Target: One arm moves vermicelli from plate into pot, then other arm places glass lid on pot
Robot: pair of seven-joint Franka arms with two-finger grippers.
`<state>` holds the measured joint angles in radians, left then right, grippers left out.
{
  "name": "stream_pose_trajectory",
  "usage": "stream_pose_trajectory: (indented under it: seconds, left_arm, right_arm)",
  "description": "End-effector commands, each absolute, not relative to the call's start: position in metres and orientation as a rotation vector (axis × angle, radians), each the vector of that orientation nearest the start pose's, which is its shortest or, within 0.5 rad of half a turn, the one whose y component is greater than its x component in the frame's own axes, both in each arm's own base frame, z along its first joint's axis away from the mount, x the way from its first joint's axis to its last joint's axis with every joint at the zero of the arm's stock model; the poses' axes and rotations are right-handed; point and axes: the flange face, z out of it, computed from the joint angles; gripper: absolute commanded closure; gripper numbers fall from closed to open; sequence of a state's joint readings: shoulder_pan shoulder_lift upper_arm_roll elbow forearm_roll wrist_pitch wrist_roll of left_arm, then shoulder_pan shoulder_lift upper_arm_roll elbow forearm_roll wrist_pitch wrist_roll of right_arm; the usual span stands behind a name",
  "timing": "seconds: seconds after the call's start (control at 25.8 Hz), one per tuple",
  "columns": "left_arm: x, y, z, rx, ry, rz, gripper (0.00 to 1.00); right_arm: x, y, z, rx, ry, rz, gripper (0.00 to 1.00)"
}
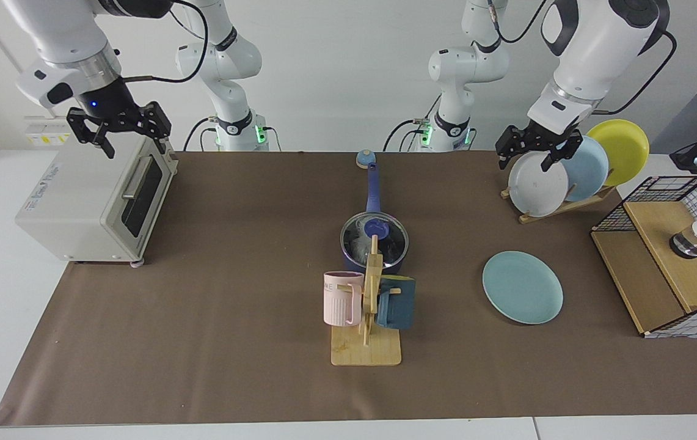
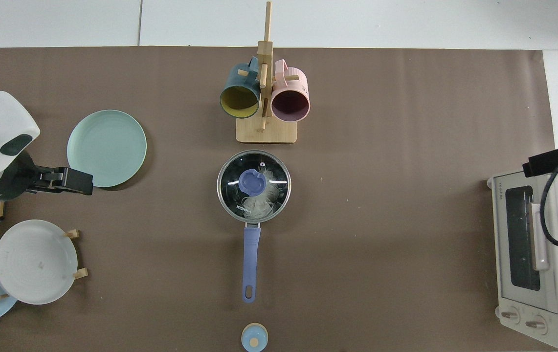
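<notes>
Task looks complete: vermicelli (image 2: pixel 261 195) in pot (image 2: pixel 253 183), lid (image 2: pixel 253 182) seated on top, plate (image 2: pixel 106 148) bare. Right gripper (image 1: pixel 119 125) spread, empty, above toaster (image 1: pixel 94 186). Left gripper (image 1: pixel 533 145) spread, empty, by plate rack (image 1: pixel 559 201). Nothing further needed, likely.

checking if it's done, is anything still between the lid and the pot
Nothing visible: the lid already sits on the pot, vermicelli inside. The right gripper is over the toaster oven, the left gripper by the plate rack.
</notes>
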<state>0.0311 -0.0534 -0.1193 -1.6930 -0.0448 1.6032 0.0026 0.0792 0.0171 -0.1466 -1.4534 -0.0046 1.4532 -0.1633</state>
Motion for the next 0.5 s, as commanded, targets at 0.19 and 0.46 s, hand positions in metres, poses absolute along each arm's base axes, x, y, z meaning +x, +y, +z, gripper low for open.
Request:
stream_pose_trajectory:
  seconds: [0.19, 0.46]
  left_arm:
    - [0.531, -0.053, 0.603, -3.173, 0.151, 0.035, 0.0]
    - [0.531, -0.053, 0.603, -3.173, 0.151, 0.035, 0.0]
  right_arm:
    - [0.496, -0.054, 0.688, -3.109, -0.142, 0.011, 0.0]
    - [0.481, -0.059, 0.675, -3.108, -0.091, -0.056, 0.0]
